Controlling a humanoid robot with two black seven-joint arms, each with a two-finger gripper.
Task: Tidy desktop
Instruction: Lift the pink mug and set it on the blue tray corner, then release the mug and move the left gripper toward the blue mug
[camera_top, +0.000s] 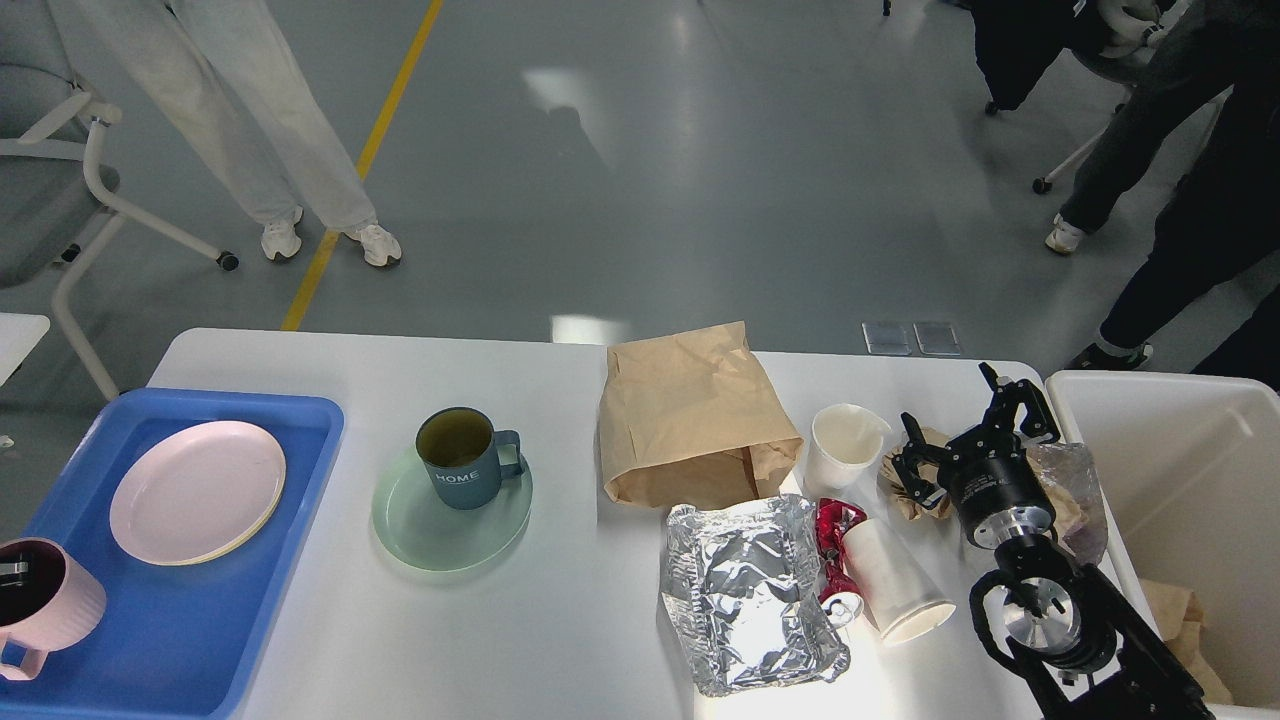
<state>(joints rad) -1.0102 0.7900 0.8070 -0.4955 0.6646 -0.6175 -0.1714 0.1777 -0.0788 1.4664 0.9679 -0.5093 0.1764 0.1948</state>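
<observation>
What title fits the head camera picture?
Messy desktop: dishes left, trash right, right gripper open.

Head view, 1 frame. Scene bright and evenly lit from overhead. Grey floor (700, 180) glossy, carrying 2 soft white reflections of ceiling lights, one upper centre, one just beyond the far edge of the desktop (330, 620). Desktop near-white, slightly overexposed at its bottom centre-right, where a bright patch washes out surface detail. Foil tray (750, 590) shows scattered specular glints. Shadows short and soft: a faint one under the green plate (452, 512), another along the near side of the brown paper bag (690, 420). Focus sharp across the tabletop; "HOME" on the mug (462, 458) legible. Black right arm (1050, 610) underexposed, joint detail partly lost. No motion blur seen. Mild wide-angle stretching toward the corners.
</observation>
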